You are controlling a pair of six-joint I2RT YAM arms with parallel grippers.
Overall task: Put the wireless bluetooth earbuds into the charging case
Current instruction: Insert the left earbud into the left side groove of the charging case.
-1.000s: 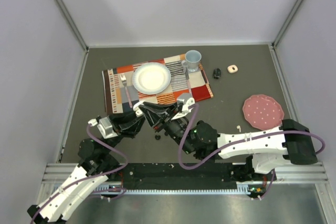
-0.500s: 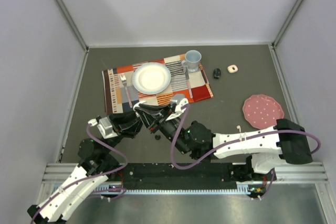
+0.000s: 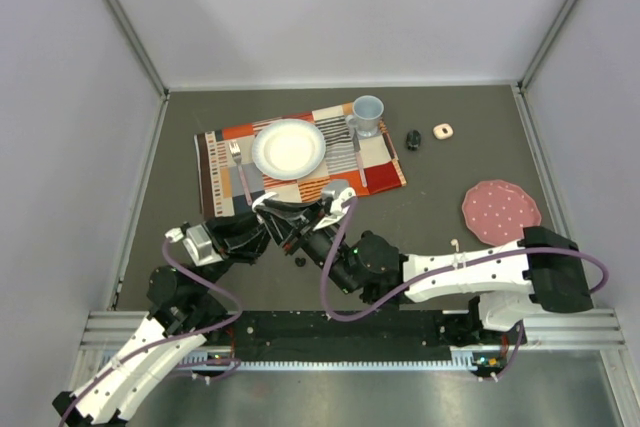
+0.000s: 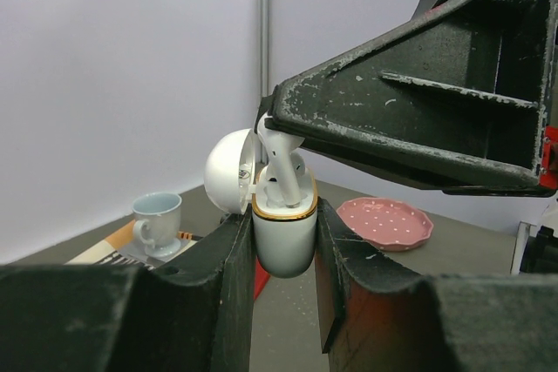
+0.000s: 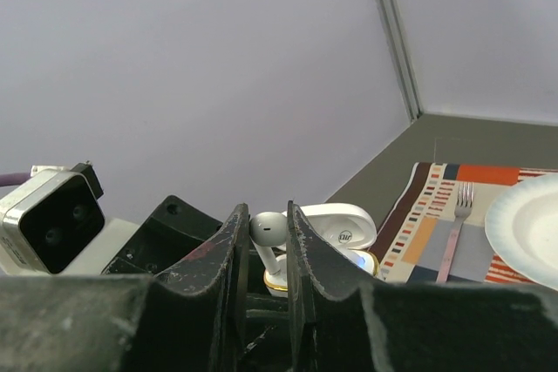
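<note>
Left arm (image 3: 130, 372): white shells between black joints, dotted with small dark screws.
Right arm (image 3: 470, 272): long white shell with dark screws, bulky black housing at the outer end.
Cables (image 3: 323, 282): purple, one looping along each arm.
Left gripper (image 4: 282, 246): matte black fingers (image 4: 200, 302), scuffed, red patch inside.
Right gripper (image 5: 267, 219): black fingers (image 5: 218, 285), flecked with pale scratches.
Wrist camera (image 5: 48, 215): pale grey block, two dark lenses.

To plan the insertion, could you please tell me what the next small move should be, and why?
Probably ease the right end effector slightly down along the stem before opening. It is shut on a white earbud whose stem sits in the open charging case, gripped by the left end effector, but its head stands above the gold rim.
</note>
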